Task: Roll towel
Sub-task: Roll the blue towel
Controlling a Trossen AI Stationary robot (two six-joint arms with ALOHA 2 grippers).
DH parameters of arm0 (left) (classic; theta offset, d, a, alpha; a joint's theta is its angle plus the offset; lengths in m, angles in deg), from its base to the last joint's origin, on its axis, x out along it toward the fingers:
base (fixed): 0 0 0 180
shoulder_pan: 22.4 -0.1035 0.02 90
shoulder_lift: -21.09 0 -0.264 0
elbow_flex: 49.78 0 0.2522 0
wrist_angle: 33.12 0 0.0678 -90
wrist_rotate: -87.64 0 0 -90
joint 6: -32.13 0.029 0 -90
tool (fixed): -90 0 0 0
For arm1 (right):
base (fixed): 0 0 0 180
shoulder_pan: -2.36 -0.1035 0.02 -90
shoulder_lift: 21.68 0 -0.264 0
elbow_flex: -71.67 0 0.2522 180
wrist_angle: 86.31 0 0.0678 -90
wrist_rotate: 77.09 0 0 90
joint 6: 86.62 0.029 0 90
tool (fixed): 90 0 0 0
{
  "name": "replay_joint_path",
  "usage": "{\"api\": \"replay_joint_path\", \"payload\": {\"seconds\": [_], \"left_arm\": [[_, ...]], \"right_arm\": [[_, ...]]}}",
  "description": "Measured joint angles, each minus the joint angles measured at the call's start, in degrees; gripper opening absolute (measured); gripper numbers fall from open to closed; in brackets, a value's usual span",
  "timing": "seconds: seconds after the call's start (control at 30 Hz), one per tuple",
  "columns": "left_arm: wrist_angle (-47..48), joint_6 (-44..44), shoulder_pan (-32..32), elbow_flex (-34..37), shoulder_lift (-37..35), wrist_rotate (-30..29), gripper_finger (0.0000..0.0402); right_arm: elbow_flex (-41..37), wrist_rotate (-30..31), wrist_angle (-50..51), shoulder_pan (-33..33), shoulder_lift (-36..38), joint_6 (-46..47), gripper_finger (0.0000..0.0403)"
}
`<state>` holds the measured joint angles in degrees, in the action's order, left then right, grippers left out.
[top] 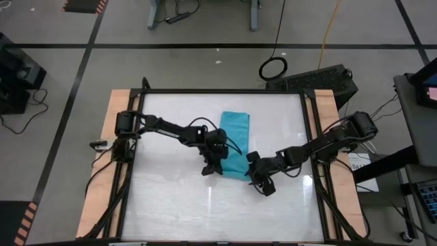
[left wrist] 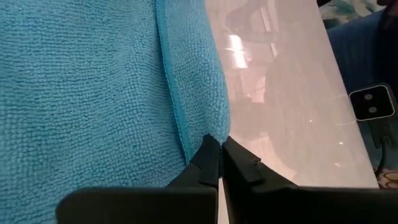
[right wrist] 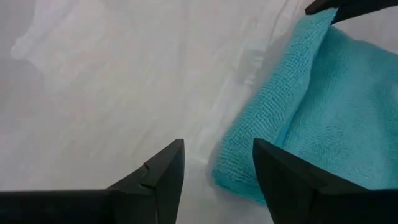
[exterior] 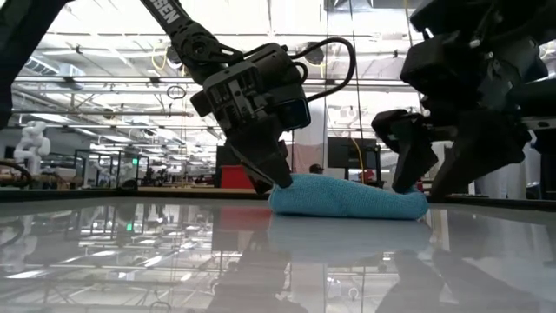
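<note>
Left tool (left wrist: 220, 152) pinches towel (top: 235, 140) corner; right tool (right wrist: 217, 163) agape beside.

Grey floor (top: 205, 61) crossed by black tape lines (top: 205, 46); a yellow cable (top: 332, 27) and a black cable loop (top: 273, 67) lie beyond the table's far edge. Glossy white tabletop (top: 171, 198) on wooden side rails (top: 102, 164). Low view: open hall, ceiling trusses with strip lights (exterior: 104, 26), racks far behind (exterior: 104, 165).
</note>
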<state>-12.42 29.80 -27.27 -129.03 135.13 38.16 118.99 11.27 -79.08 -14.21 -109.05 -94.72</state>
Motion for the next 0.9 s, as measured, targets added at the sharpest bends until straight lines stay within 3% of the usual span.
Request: {"api": "replay_joint_path", "payload": {"seconds": [0.23, 0.9], "left_arm": [[-0.27, -0.35, -0.04, -0.07, 0.00, 1.86, 0.0002], [-0.46, -1.81, -1.82, -0.07, -0.09, 4.78, 0.0002]], "right_arm": [[-0.07, 5.80, 1.14, 0.13, -0.59, 1.24, 0.0183], [-0.07, 4.67, -0.90, -0.10, -0.86, 4.42, 0.0183]]}}
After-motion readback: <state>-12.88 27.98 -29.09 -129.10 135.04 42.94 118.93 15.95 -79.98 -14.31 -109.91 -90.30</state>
